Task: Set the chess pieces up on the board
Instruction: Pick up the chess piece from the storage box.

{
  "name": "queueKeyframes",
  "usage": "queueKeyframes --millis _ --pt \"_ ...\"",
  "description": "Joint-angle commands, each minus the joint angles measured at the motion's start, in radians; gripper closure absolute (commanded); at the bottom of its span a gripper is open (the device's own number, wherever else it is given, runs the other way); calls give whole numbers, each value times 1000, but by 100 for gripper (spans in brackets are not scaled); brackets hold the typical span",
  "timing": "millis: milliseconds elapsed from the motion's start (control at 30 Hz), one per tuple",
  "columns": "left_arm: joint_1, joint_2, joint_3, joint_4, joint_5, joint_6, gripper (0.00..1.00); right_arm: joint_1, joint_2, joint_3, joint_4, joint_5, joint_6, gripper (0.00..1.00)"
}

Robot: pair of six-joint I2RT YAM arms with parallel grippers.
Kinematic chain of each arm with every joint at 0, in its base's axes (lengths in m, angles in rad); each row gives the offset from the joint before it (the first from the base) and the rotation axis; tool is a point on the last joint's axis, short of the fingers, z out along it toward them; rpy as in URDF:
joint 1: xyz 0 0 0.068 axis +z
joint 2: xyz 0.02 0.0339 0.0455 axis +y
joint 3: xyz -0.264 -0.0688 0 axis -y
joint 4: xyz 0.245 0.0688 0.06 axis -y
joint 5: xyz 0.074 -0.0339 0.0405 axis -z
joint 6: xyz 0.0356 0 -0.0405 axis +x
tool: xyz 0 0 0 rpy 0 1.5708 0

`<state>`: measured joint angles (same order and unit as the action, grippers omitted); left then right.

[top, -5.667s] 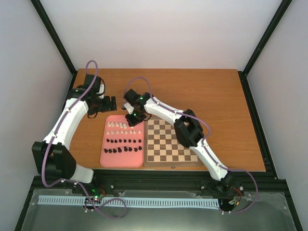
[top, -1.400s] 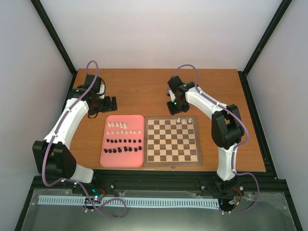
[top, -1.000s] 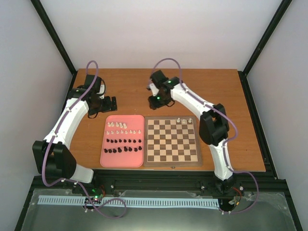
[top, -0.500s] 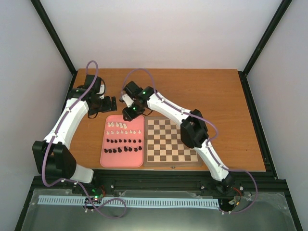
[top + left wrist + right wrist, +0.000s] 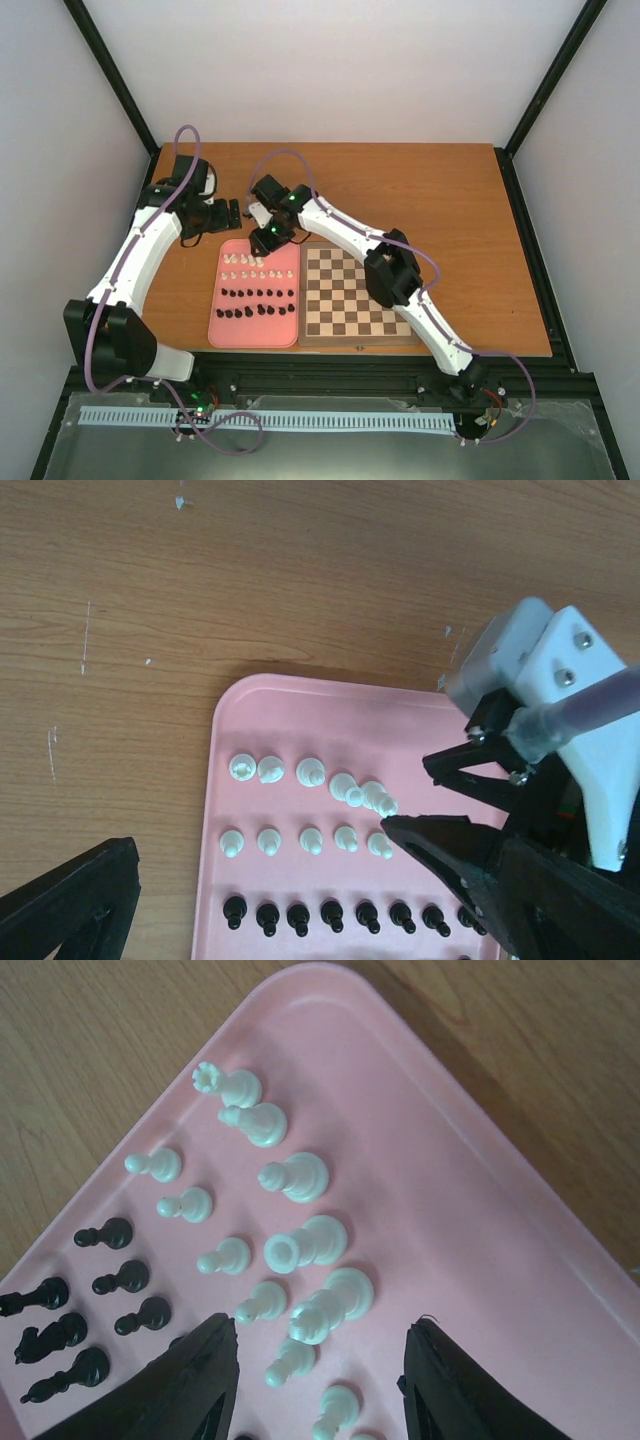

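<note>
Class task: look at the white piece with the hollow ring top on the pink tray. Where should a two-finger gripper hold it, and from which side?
Probably the body of the ring-topped piece, just under the ring, coming straight down. It stands upright with neighbours close along its row, so put one finger on the side of the pawns, one toward the rim of the tray.

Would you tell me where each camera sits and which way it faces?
Top external: above and behind, looking down on board and pink tray; left arm and right arm show.
Left wrist: faces down at the tray's far corner; both own fingers and the right claw show.
Right wrist: above the white pieces; own fingers show.
Both wrists share those pieces.
</note>
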<state>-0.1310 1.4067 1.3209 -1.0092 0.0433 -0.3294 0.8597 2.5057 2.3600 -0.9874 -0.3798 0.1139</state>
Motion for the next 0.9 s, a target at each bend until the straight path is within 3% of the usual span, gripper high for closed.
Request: queueKeyframes --millis 0,867 --pt "4 -18 -1 11 -8 -13 0 32 23 28 0 -31 6 53" --pt "4 -36 -38 24 2 -8 0 50 85 61 -17 80 27 56"
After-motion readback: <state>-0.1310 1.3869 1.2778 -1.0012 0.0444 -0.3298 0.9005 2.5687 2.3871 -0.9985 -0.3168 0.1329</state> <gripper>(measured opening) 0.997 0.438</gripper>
